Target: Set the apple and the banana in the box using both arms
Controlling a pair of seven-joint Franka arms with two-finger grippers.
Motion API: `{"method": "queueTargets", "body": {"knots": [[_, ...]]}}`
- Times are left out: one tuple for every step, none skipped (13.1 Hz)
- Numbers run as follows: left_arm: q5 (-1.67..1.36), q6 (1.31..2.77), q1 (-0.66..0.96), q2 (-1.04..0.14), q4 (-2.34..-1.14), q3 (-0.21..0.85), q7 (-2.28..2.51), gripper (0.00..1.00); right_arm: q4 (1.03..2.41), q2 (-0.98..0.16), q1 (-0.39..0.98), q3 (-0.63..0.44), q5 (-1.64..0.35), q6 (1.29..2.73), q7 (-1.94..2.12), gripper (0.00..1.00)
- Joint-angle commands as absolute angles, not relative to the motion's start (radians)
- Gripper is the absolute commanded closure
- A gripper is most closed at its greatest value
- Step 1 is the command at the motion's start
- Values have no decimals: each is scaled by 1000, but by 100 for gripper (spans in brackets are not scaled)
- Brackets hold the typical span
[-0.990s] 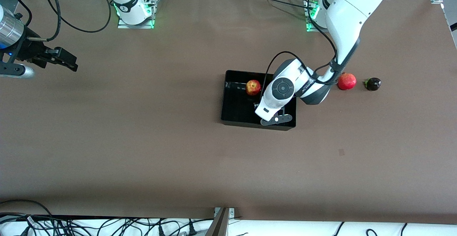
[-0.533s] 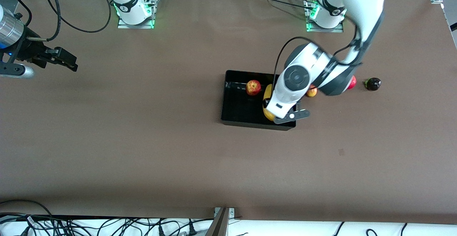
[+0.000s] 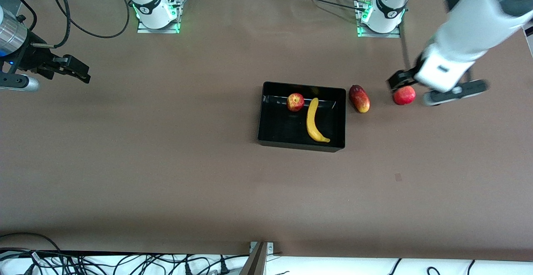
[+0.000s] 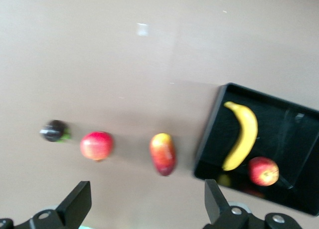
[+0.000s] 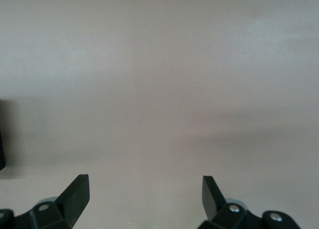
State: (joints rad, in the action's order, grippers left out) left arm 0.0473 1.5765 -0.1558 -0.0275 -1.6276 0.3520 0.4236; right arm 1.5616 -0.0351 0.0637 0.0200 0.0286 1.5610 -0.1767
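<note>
Mottled red apple (image 3: 295, 102) and long curved yellow banana (image 3: 315, 121) lie side by side in glossy black open box (image 3: 266, 117).
Left gripper (image 3: 397, 80) over smooth red round fruit (image 3: 404, 95), jaws wide, empty; right gripper (image 3: 79, 70) waits over table's right-arm end, wide, empty.

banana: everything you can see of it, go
The banana is long, curved and plain yellow, smooth-skinned, with a darker tip. It lies flat on the floor of the black box, its length running from the wall nearer the robots toward the front camera. The apple sits close beside its upper end; whether they touch cannot be told. No hand is on it.
</note>
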Motion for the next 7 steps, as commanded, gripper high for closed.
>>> {"method": "queueTargets", "body": {"knots": [[15, 1574, -132, 47, -1667, 231, 269, 0, 1545, -38, 52, 31, 38, 1543, -178, 0], [15, 1575, -118, 67, -1667, 186, 212, 0, 1545, -38, 52, 31, 38, 1543, -178, 0], [14, 1578, -114, 81, -1666, 154, 163, 0, 1545, -38, 52, 31, 38, 1543, -178, 0], [8, 1580, -114, 84, -1657, 135, 129, 0, 1545, -38, 52, 31, 38, 1543, -178, 0], [0, 1580, -114, 83, -1643, 129, 117, 0, 1545, -38, 52, 31, 38, 1542, -178, 0], [0, 1582, -114, 83, -1641, 127, 106, 0, 1545, -38, 52, 31, 38, 1542, -178, 0], [2, 1582, -114, 84, -1641, 126, 79, 0, 1545, -38, 52, 31, 38, 1542, -178, 0]]}}
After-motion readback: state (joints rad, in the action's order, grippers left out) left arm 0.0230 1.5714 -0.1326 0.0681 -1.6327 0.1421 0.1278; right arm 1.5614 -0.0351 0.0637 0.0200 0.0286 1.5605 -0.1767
